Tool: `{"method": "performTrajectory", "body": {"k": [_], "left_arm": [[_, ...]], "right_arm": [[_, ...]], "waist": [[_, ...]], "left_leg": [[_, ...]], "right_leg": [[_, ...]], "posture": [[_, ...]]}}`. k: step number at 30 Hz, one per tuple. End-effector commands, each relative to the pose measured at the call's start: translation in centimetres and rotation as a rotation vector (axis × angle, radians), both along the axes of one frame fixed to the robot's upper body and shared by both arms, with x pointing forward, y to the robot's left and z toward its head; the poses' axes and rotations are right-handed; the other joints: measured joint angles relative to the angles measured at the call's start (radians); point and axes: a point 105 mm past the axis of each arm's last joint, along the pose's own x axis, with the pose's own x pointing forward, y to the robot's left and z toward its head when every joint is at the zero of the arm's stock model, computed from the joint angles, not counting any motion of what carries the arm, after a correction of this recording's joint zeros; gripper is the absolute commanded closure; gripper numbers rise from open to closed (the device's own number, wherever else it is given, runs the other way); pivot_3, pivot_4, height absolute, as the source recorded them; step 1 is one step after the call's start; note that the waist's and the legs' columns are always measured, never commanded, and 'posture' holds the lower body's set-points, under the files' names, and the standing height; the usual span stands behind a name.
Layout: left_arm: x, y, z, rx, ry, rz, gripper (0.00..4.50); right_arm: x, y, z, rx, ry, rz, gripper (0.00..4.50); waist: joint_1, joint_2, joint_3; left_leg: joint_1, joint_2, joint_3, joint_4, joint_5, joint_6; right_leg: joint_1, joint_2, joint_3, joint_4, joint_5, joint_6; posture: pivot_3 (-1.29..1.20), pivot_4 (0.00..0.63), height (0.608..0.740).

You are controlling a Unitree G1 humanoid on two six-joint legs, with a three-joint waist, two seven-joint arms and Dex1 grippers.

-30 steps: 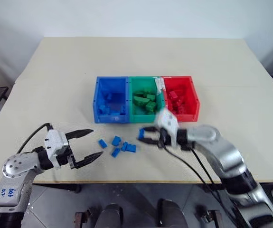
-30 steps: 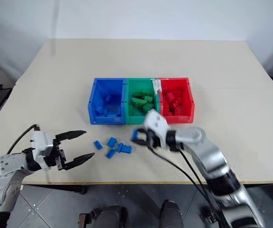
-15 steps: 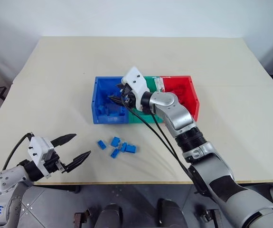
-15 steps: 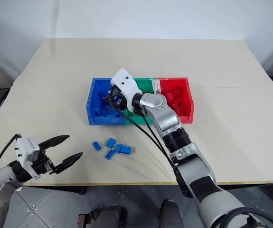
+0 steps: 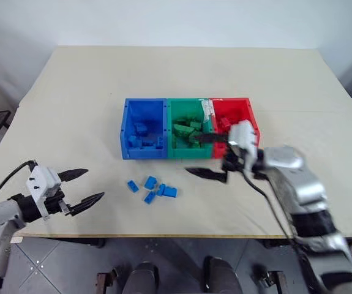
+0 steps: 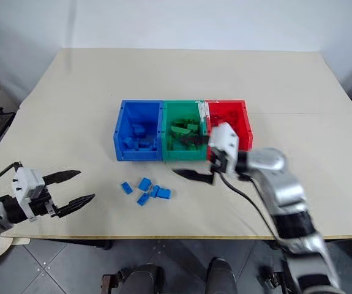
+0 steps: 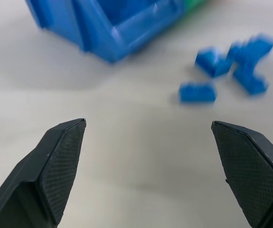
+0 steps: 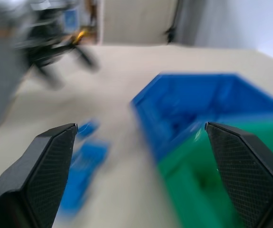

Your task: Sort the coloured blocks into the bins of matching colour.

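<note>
Left eye view: right gripper (image 5: 206, 156) spread wide and empty, now back by the green and red bins, away from the blue bin (image 5: 144, 128) it reached into half a second ago while pinching a brick. Reads as one more brick delivered. Left gripper (image 5: 82, 185) also spread, drifted out toward the table's near left edge. Five blue bricks (image 5: 152, 189) lying loose in front of the blue bin, well apart from both grippers, yet to be sorted.

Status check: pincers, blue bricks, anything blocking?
Both pincers open, empty: left pincer, right pincer. Five small blue plastic studded bricks loose on table in front of blue plastic bin. Nothing in the way.
</note>
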Motion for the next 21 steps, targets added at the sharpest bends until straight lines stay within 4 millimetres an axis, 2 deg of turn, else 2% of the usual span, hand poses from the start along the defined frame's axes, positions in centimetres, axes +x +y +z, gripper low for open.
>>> {"method": "performTrajectory", "body": {"k": [1,3,7,8,10,12,17,21], "left_arm": [[-0.3,-0.8,-0.4,0.136,-0.005,-0.146,0.00],[-0.1,-1.7,-0.3,0.133,0.009,-0.182,0.00],[-0.2,-5.3,-0.1,0.117,0.052,-0.312,0.00],[-0.4,-6.9,-0.1,0.112,0.066,-0.377,0.00],[-0.1,-11.3,0.5,0.095,0.042,-0.501,0.00],[0.6,-13.6,0.7,0.103,0.037,-0.532,0.00],[2.7,-16.8,0.3,0.262,0.079,-0.555,0.00],[3.9,-17.9,0.0,0.385,0.105,-0.551,0.00]], "right_arm": [[-1.5,-2.1,-0.1,-0.017,-0.093,-0.047,0.01],[-1.9,-3.6,-0.7,-0.020,-0.091,-0.116,0.01],[-2.8,-5.8,-1.4,-0.027,-0.070,-0.194,0.01],[-3.2,-6.3,-1.7,-0.028,-0.040,-0.204,0.01],[-4.1,-7.3,-2.5,-0.035,0.020,-0.237,0.01],[-4.8,-7.5,-3.1,-0.056,0.049,-0.244,0.01],[-5.3,-7.6,-3.5,-0.059,0.060,-0.287,0.01],[-5.5,-7.7,-3.8,-0.047,0.064,-0.309,0.01]], "waist": [[-0.004,0.000,0.000],[-0.001,0.000,0.000],[0.003,0.000,0.000],[0.004,0.000,0.000],[0.022,0.001,0.000],[0.035,0.000,0.000],[0.040,0.000,0.000],[0.045,0.000,0.000]], "left_leg": [[0.001,0.001,0.001,0.000,0.000,0.000],[0.002,0.001,0.002,-0.001,0.000,0.000],[0.001,0.001,0.003,0.000,0.000,0.000],[0.001,0.001,0.003,0.001,0.000,0.000],[0.001,0.001,0.002,0.002,0.000,0.000],[0.000,0.001,0.002,0.004,0.000,0.000],[0.001,0.001,0.003,0.004,0.000,0.000],[0.000,0.000,0.003,0.004,0.000,0.000]], "right_leg": [[0.000,0.000,0.000,0.000,0.000,0.000],[0.000,0.000,0.000,0.001,0.000,0.000],[0.000,0.000,0.000,0.001,0.000,0.000],[0.000,-0.001,0.000,0.001,0.000,0.000],[0.000,-0.001,0.000,0.001,0.000,-0.001],[0.001,-0.001,0.000,0.001,0.000,-0.001],[0.001,0.000,0.001,0.002,0.000,-0.001],[0.001,0.000,0.001,0.001,0.000,-0.001]], "posture": [[0.00,0.150,0.740],[0.00,0.150,0.740],[0.00,0.150,0.740],[0.00,0.150,0.740],[0.00,0.150,0.740],[0.00,0.150,0.740],[0.00,0.150,0.740],[0.00,0.150,0.740]]}}
